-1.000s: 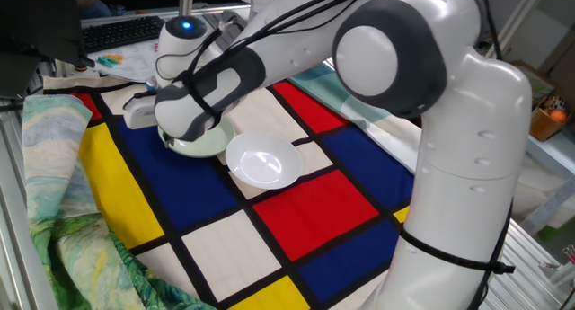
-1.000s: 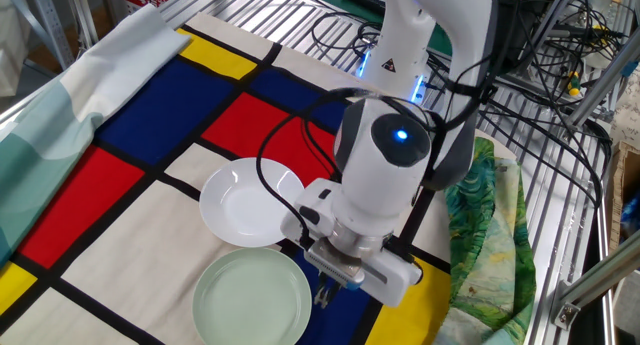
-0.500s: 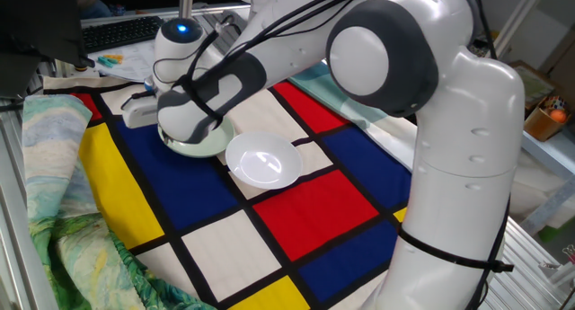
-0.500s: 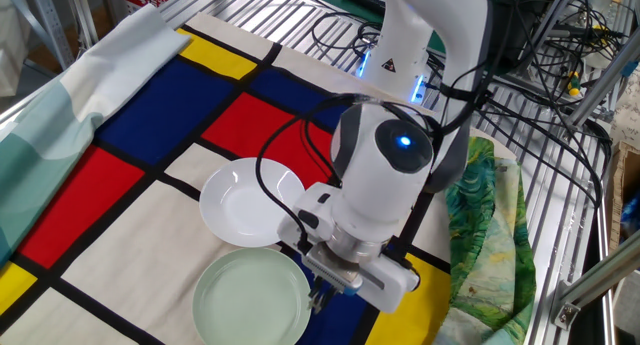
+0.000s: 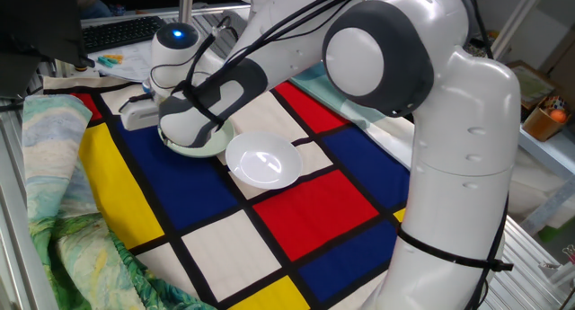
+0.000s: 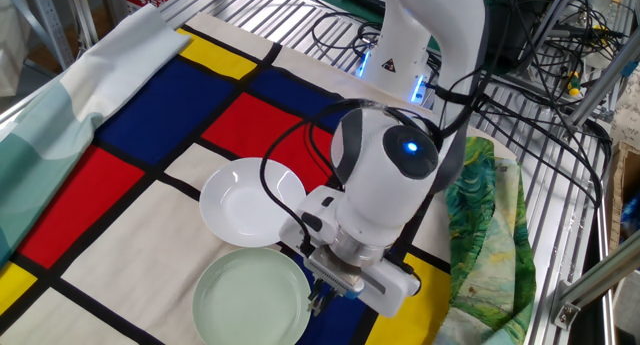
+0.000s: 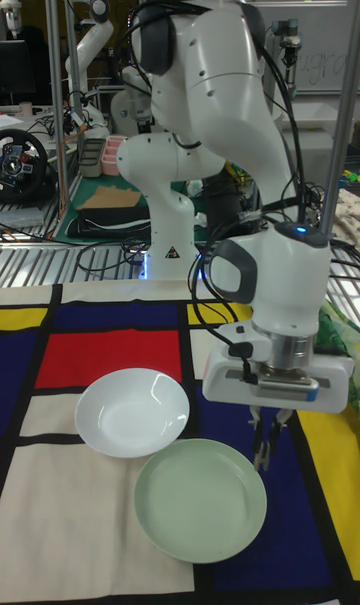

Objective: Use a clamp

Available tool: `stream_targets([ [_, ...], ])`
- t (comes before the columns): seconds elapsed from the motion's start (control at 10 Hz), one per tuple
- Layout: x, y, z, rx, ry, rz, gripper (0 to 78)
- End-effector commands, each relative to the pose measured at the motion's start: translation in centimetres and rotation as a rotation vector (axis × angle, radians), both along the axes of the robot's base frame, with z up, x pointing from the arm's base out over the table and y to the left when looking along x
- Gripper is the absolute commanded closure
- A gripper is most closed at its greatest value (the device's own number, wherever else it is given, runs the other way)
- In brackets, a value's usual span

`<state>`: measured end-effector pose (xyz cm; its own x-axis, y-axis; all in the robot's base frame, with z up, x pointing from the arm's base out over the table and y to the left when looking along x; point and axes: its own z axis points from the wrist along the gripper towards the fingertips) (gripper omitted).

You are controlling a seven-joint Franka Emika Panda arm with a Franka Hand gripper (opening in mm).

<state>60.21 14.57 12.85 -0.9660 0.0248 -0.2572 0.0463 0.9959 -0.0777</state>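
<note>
Colour-blocked cloth in red, blue, yellow and cream with black lines covers the tabletop; wire racking and cables lie behind. Some writing shows in the background, and a small triangular warning sticker on the arm's base. A white bowl sits touching a pale green plate. The fingers point down at the plate's right rim, close together; whether they pinch anything I cannot tell. The clamp cannot be made out in any view.
</note>
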Motion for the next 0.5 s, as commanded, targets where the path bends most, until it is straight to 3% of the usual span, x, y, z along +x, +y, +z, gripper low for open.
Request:
stream_targets([
  [0.1,-0.25,1.53,-0.84,-0.094,-0.023,0.011,76.2],
  [0.5,-0.30,1.70,-0.92,-0.154,-0.026,0.034,76.2],
])
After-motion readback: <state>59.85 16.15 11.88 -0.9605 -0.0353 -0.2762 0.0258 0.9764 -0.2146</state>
